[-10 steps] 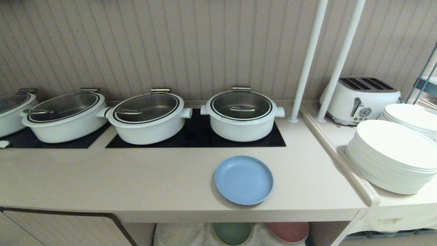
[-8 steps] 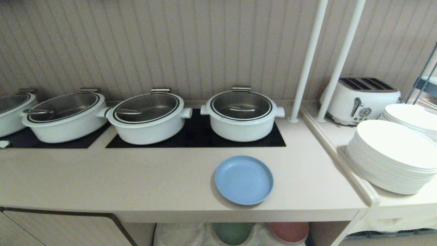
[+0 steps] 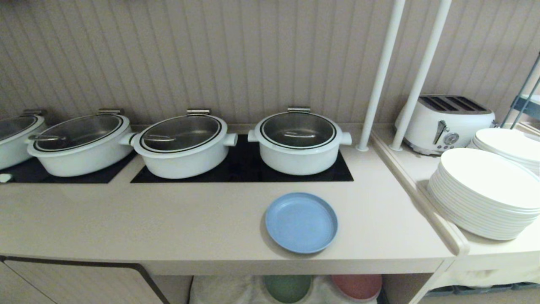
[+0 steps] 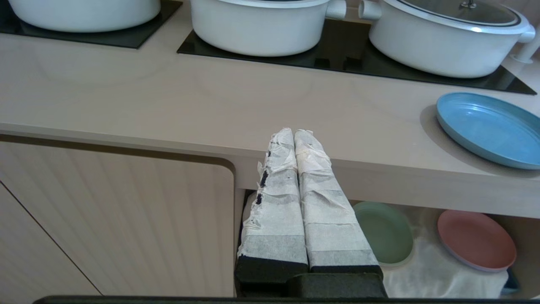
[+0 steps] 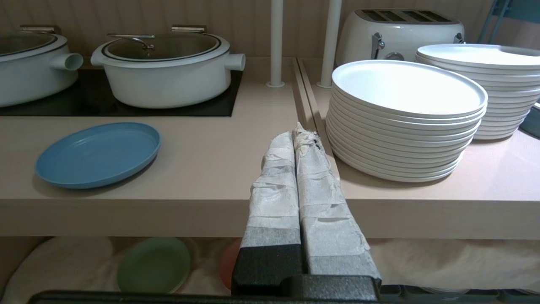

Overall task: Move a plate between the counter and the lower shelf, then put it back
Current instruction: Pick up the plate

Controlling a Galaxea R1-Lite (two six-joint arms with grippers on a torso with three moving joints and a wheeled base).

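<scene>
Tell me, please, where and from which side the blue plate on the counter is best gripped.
Probably by the near rim of the blue plate, coming in from the front of the counter: it lies flat beside the front edge, and its low raised rim is the only graspable part.

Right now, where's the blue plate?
In the head view the blue plate lies flat on the counter near its front edge, right of centre, just before the rightmost white pot.
</scene>
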